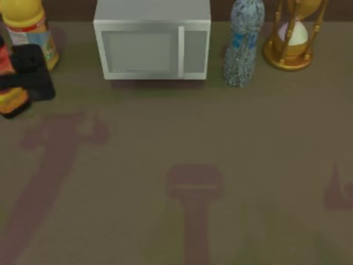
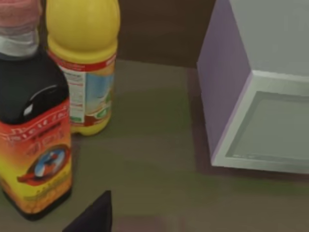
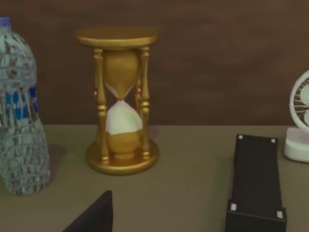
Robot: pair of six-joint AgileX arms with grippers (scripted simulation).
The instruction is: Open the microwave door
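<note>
The silver-grey microwave (image 1: 152,12) stands at the back middle of the table, facing the front. The microwave door (image 1: 140,52) lies flush and closed, its slim white handle (image 1: 181,51) just left of the plain control strip (image 1: 196,51). In the left wrist view the microwave (image 2: 222,87) shows its side wall and the door (image 2: 270,130), some way off. The dark gripper end of my left arm appears at the left edge of the top view. In the wrist views only a dark tip of my left gripper (image 2: 96,215) and of my right gripper (image 3: 96,215) shows, each low over bare table with nothing held in sight.
A yellow juice bottle (image 1: 30,27) and a dark sauce bottle (image 1: 16,77) stand left of the microwave. To its right are a clear water bottle (image 1: 242,44) and a gold hourglass (image 1: 295,36). The right wrist view also shows a black box (image 3: 255,183) and a white fan (image 3: 299,121).
</note>
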